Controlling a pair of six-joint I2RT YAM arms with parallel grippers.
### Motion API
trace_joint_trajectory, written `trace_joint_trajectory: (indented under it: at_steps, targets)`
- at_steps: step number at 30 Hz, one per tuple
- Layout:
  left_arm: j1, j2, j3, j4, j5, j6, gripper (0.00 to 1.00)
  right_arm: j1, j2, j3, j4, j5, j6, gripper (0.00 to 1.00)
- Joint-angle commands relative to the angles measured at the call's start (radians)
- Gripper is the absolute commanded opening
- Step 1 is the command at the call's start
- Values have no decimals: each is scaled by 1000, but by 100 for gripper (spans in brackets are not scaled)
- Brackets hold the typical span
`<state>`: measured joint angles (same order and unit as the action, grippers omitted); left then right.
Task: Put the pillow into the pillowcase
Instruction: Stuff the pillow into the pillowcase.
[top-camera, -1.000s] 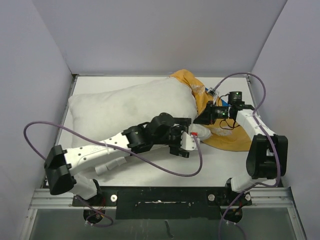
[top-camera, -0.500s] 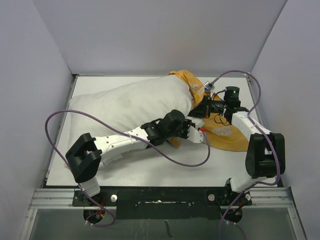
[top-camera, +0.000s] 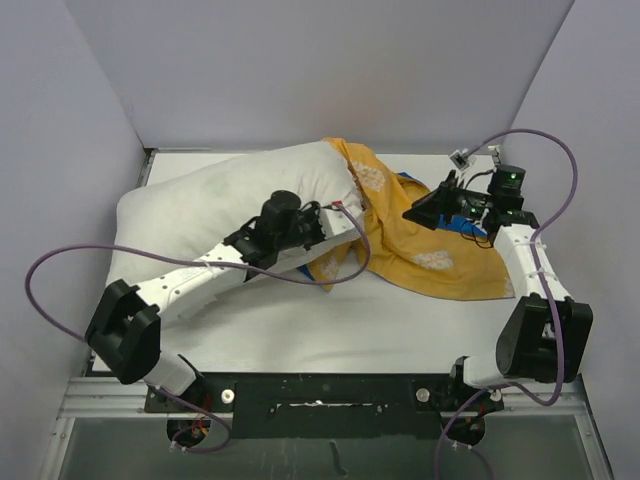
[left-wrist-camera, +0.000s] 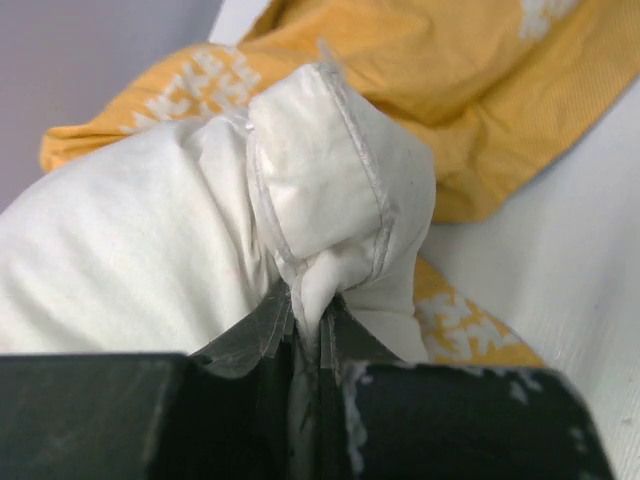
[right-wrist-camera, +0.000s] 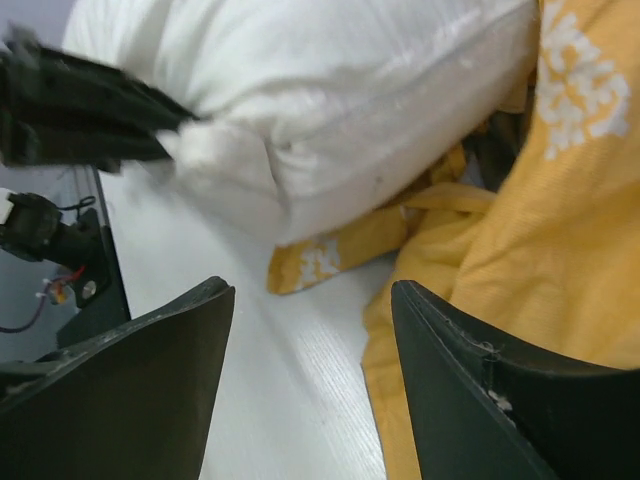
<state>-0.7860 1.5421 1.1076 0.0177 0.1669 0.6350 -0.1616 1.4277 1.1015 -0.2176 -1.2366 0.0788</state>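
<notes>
The left gripper (left-wrist-camera: 310, 335) is pinching a corner of the pillow (top-camera: 220, 200), which is lying left of the limp pillowcase (top-camera: 430, 250), seemingly barely inside. It is squashing softly. The right gripper (right-wrist-camera: 310, 300) is gaping empty.

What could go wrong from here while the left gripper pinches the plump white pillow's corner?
1. The left gripper is shut on only a small corner of the plump white fabric pillow; dragging that bulk could pull the pinch free.
2. The right gripper is open and holds nothing, so the mustard-yellow fabric pillowcase lies crumpled with no mouth held open; pushing the pillow at it may just bunch it or shove it away.
</notes>
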Motion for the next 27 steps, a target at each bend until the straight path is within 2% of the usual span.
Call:
trace_joint_trajectory:
  at_steps: [1,5,11,16,19,23,27]
  targets:
    - [126,-158,-24,126,112,-201,0,92,21,-3,-107,247,-167,62]
    - [180,-184,-42,178,182,-271,0,227,69,16,-88,403,-184,54]
    - [235,-206,-44,200,259,-324,0,379,204,79,10,581,-67,51]
    - [252,-226,-45,195,280,-326,0,422,349,146,51,636,153,50]
    - [262,-241,-50,195,291,-329,0,437,385,147,130,641,265,44]
    - [271,-260,-50,192,306,-330,0,476,429,204,174,690,355,37]
    - [280,-272,-46,185,323,-331,0,509,487,277,164,720,424,36]
